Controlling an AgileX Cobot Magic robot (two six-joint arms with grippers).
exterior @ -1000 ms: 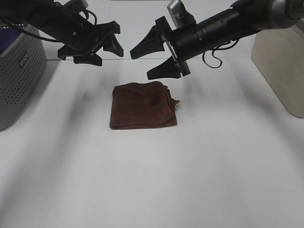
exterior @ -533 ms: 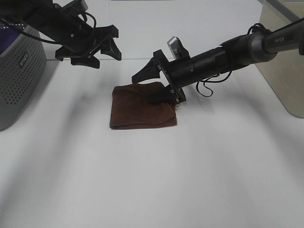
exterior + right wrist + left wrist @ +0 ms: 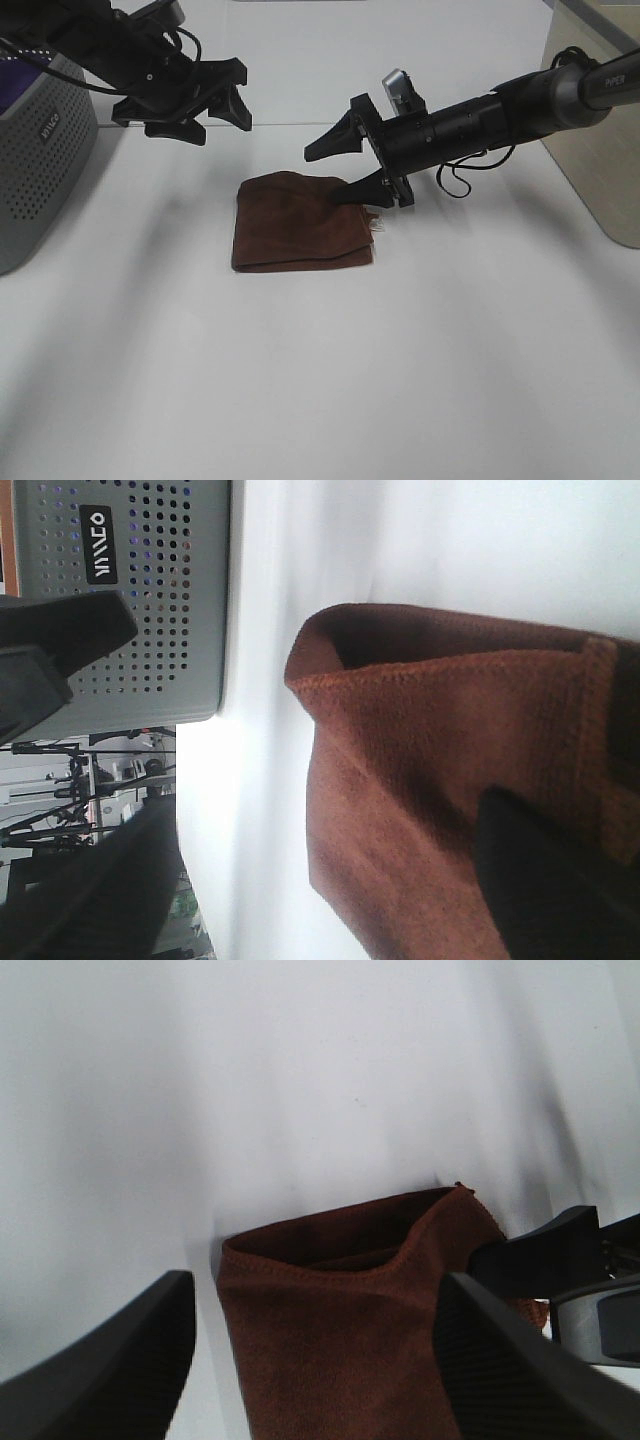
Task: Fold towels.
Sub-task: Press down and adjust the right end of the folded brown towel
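A brown towel lies folded into a rough square on the white table, with a small tag at its right edge. It also shows in the left wrist view and in the right wrist view. My right gripper is open at the towel's far right corner. Its lower finger rests on or just above the cloth and its upper finger is in the air. My left gripper is open and empty, and hovers above the table beyond the towel's far left corner.
A grey perforated basket stands at the left edge and shows in the right wrist view. A beige bin stands at the right edge. Bare white table lies in front of the towel.
My right gripper has come down from above to the towel's far right corner and then shifted a little to the right. The left gripper has barely moved.
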